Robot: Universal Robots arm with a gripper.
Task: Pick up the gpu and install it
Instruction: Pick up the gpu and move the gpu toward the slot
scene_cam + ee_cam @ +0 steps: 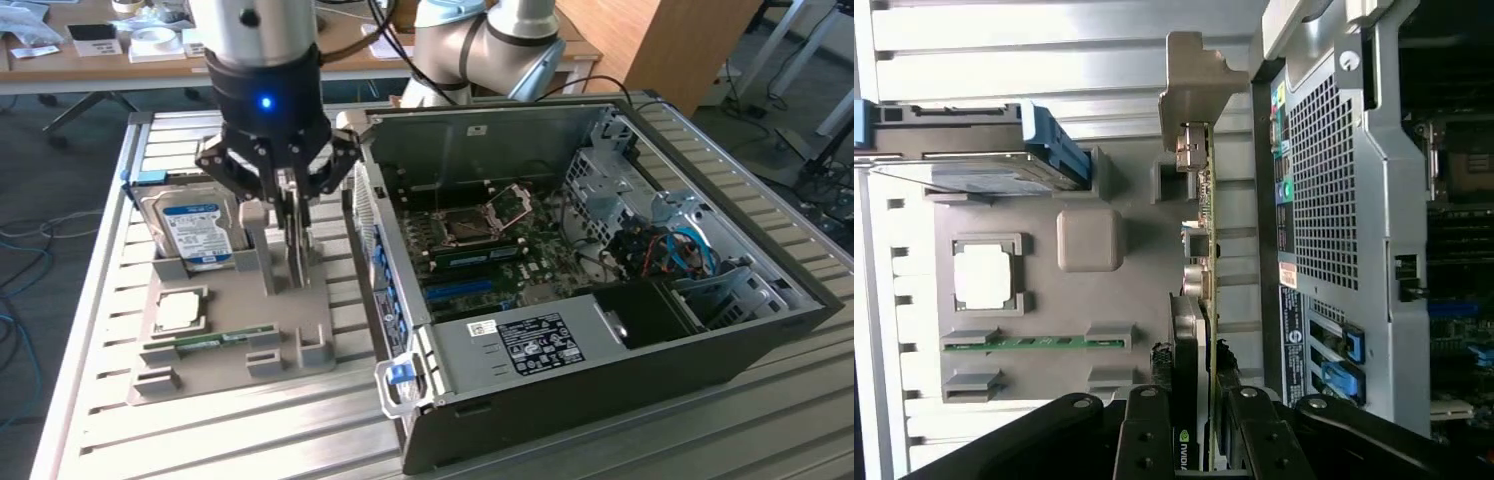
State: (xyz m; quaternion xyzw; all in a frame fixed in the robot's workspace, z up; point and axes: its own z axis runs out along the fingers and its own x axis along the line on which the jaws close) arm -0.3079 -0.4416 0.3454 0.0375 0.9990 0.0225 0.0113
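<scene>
1. Nearest in the exterior view is the slatted metal bench [94, 400]. It carries a grey holder tray [247, 300]. On the exterior view's right, an open computer case [601, 345] lies on its side with the motherboard [494, 250] exposed.
2. On the near part of the tray, a narrow green RAM stick [214, 340] stands on its long edge in its cradle. Just behind it, a square CPU [180, 308] sits in its recess.
3. Farther back, the pincer [290, 270] is clenched on the gpu [1204, 190], with one finger on each face of the thin card. The gpu stands on edge, upright, over the side of the tray nearest the case. It is just beside the case's perforated panel [1324, 180]. Its silver end bracket [1194, 80] is at the end away from the pincer. I cannot tell whether its lower edge touches the tray.
4. To the exterior view's left of the pincer, a hard drive [194, 225] with a blue-white label stands upright in the tray.
5. Above, the robot arm [260, 50] rises out of view. Beyond it, another bench [80, 65] holds small items.
</scene>
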